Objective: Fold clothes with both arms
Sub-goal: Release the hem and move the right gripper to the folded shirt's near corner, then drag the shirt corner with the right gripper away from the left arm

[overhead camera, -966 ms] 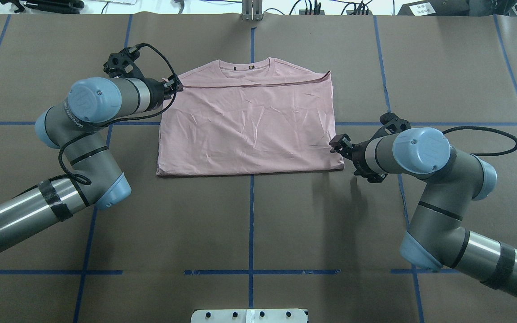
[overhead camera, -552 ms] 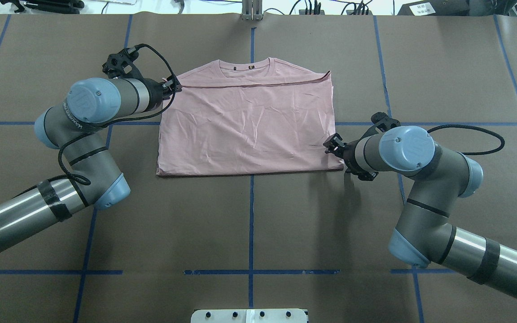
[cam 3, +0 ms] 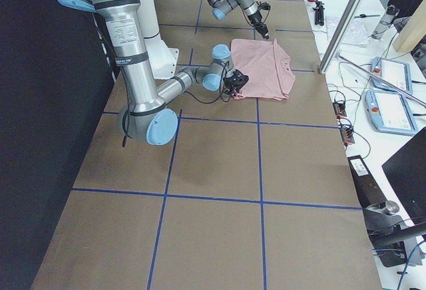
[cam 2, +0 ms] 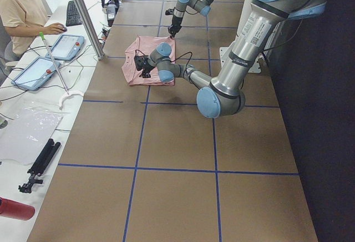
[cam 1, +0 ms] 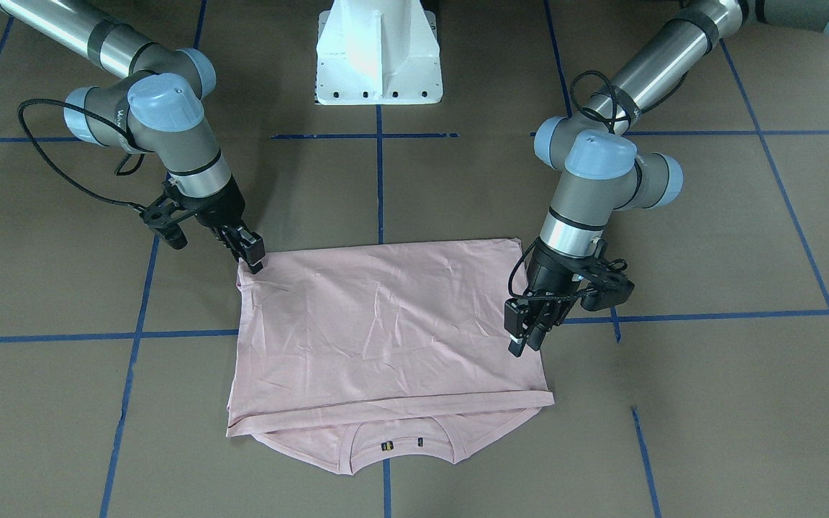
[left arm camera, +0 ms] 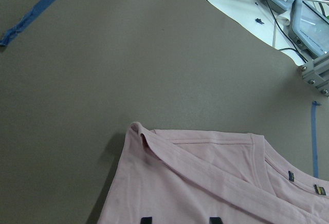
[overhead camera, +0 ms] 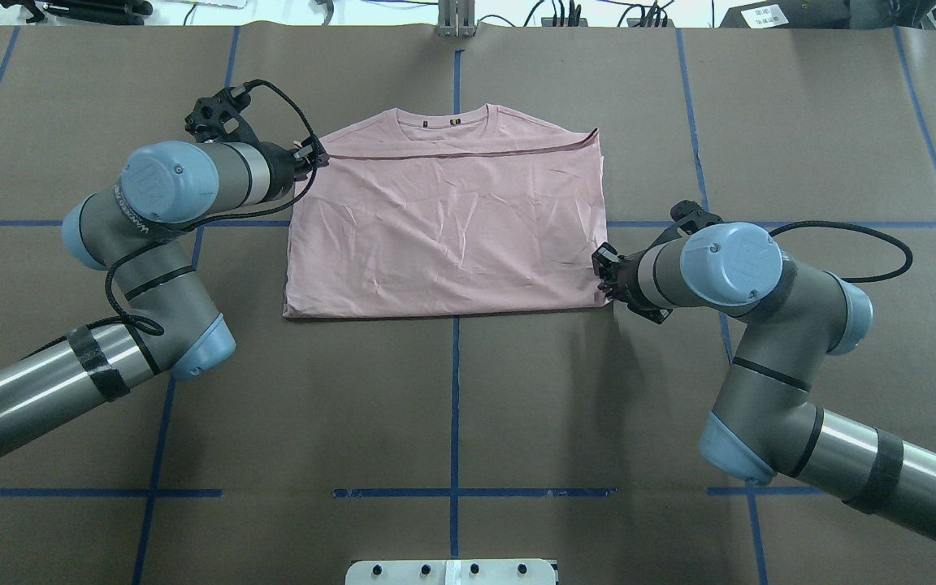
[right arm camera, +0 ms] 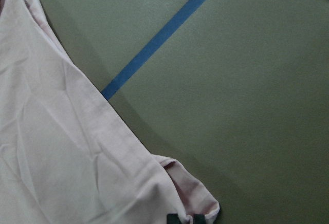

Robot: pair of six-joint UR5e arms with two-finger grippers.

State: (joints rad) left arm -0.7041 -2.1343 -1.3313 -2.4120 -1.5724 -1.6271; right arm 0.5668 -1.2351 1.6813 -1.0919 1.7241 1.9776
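Note:
The pale pink T-shirt (overhead camera: 448, 227) lies folded flat with its collar at the far side; the print is hidden. It also shows in the front view (cam 1: 386, 331). My left gripper (overhead camera: 311, 156) is open over the shirt's far left corner, also seen in the front view (cam 1: 522, 344). In the left wrist view (left arm camera: 180, 220) its tips stand apart above the fabric (left arm camera: 205, 183). My right gripper (overhead camera: 603, 276) is at the near right corner, also seen in the front view (cam 1: 255, 260). In the right wrist view (right arm camera: 185, 219) its tips pinch the bunched corner (right arm camera: 190, 193).
Brown table cover with blue tape lines (overhead camera: 454, 406). The white pedestal base (cam 1: 378, 50) stands at the near edge. A metal post (overhead camera: 456, 20) and cables are at the far edge. An operator (cam 2: 19, 9) sits with tablets (cam 2: 66, 46) beyond it.
My right gripper moved left onto the shirt's near right corner and closed on it; the corner has drawn inward. My left arm has barely moved.

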